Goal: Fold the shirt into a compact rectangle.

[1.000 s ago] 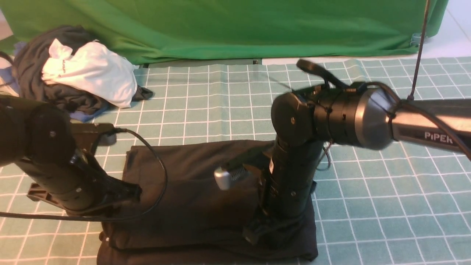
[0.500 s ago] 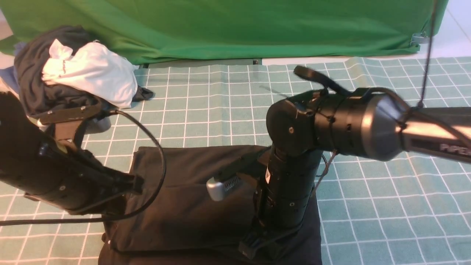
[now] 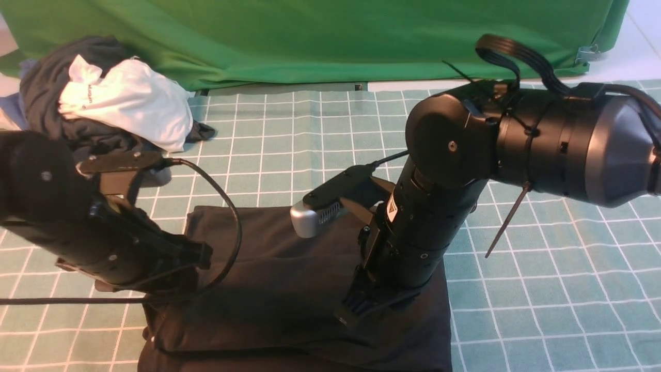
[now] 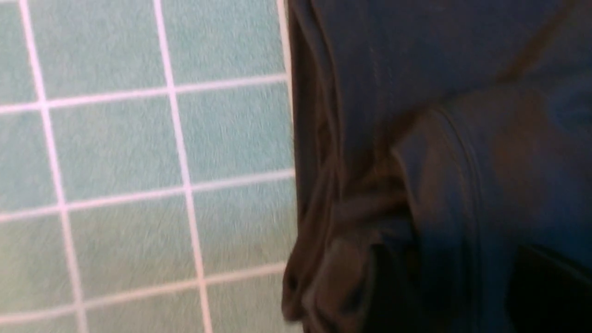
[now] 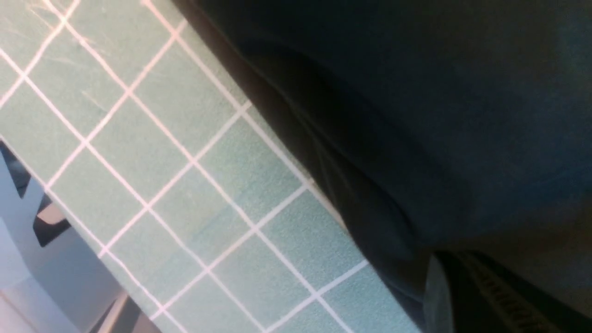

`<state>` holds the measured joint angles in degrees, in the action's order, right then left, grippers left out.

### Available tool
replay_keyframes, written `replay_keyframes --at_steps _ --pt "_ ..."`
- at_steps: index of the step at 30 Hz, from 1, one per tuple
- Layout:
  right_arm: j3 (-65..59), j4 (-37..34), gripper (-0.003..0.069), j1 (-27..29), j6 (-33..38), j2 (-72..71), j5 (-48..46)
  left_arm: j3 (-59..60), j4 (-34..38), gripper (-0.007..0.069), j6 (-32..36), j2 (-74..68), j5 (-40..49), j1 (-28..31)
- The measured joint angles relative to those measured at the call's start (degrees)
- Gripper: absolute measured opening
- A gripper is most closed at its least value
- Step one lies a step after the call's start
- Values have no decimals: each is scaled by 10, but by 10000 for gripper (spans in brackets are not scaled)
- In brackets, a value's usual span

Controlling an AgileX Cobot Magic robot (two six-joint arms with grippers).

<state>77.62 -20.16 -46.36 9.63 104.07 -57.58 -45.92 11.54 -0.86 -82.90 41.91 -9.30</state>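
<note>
The black shirt (image 3: 279, 268) lies folded into a thick rectangle on the teal grid mat (image 3: 542, 289), near the front edge. My left gripper (image 3: 181, 281) hangs low over the shirt's left edge. In the left wrist view its two dark fingers (image 4: 389, 289) stand apart over bunched layers of the shirt (image 4: 462, 138), so the left gripper (image 4: 467, 291) is open. My right gripper (image 3: 353, 312) points down at the shirt's right half. It is shut (image 5: 462, 300) just beside the shirt's edge (image 5: 416, 138), and no cloth is lifted.
A heap of dark grey, white and blue clothes (image 3: 103, 98) sits at the back left. The green backdrop (image 3: 330, 36) hangs along the far side. The mat's edge (image 5: 69, 217) and a grey frame below it show in the right wrist view.
My left gripper's jaws have parted and the left arm shifted slightly over the shirt's left edge. The right arm's wrist rose and tilted to the right, with its gripper now lifted above the shirt.
</note>
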Motion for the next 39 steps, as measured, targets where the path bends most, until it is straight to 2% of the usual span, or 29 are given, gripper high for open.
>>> replay_keyframes --at_steps 2,4,5,8,11,13,20,24,33,35,39 --pt "0 0 2 0 -1 0 0 0 11 468 9 -26 -8 0" --pt "0 0 2 0 -1 0 0 0 14 470 19 -39 -10 0" --pt "0 0 2 0 -1 0 0 0 16 442 27 -47 -10 0" --pt "0 0 2 0 -1 0 0 0 16 337 29 -52 -10 0" --pt "0 0 2 0 -1 0 2 0 17 94 36 -48 -10 0" --pt "0 0 2 0 -1 0 2 0 19 36 41 -39 -10 0" --pt "0 1 2 0 -1 0 4 0 18 15 41 31 19 0" --pt "0 2 2 0 0 0 4 0 -7 15 18 60 47 0" --pt "0 2 2 0 1 0 5 0 -28 19 1 53 62 0" --pt "0 2 2 0 1 0 4 0 -35 29 -1 49 71 0" --pt "0 2 6 0 1 0 4 1 -73 108 -29 46 72 0"
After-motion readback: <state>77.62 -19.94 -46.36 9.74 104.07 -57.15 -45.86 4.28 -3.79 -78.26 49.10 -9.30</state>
